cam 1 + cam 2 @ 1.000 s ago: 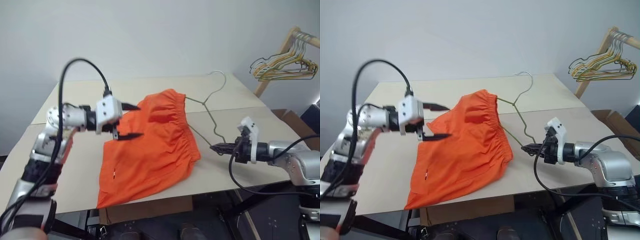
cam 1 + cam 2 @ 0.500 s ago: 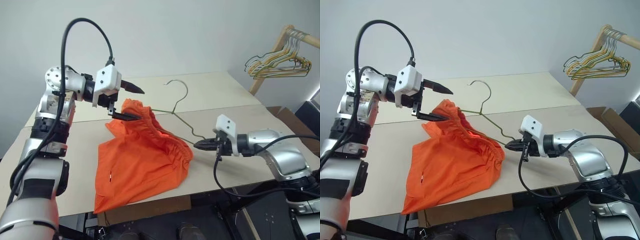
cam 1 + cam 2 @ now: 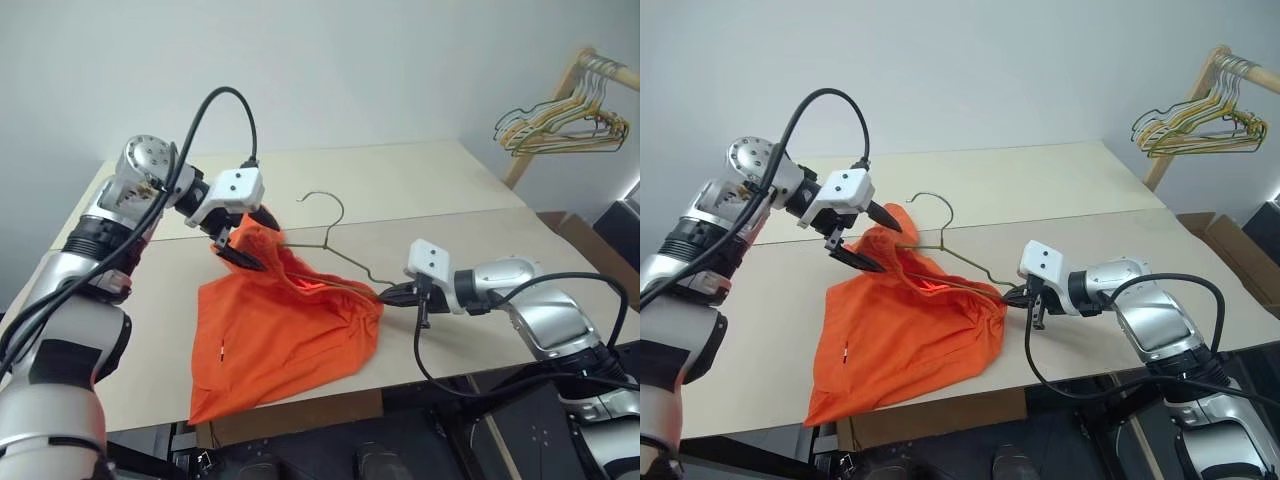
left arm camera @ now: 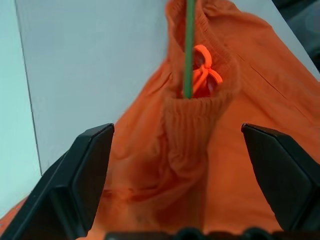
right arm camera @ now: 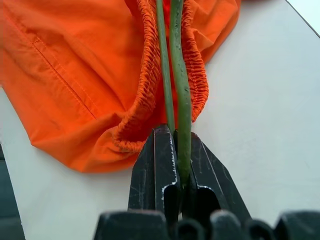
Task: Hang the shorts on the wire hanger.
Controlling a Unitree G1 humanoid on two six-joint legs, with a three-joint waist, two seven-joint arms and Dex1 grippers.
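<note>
Lying crumpled on the pale table (image 3: 450,190), one pair of orange shorts (image 3: 285,335) spreads toward the table's near edge, with its gathered waistband bunched up and lifted at the end nearest the left gripper. One thin dark wire hanger (image 3: 335,250) passes into the waistband opening: its hook curves up above the cloth, and its lower end runs out of the fabric on the side nearest the right gripper. The right gripper (image 3: 392,296) is clamped tight on that end of the hanger; in the right wrist view the two black fingers (image 5: 155,165) pinch the green-grey wire (image 5: 177,90), with the elastic waistband (image 5: 147,85) looped around the wire just beyond the fingertips. The left gripper (image 3: 250,240) stands spread wide at the raised top of the shorts, one finger on each side of the lifted fabric; in the left wrist view its two fingers (image 4: 85,175) are well apart, with the waistband fold and an orange drawstring (image 4: 202,70) between them, and whether they touch the cloth cannot be told. Off the table's far right corner, a wooden rack (image 3: 560,100) carries a bunch of pale wire hangers (image 3: 565,130), too tangled to count.
</note>
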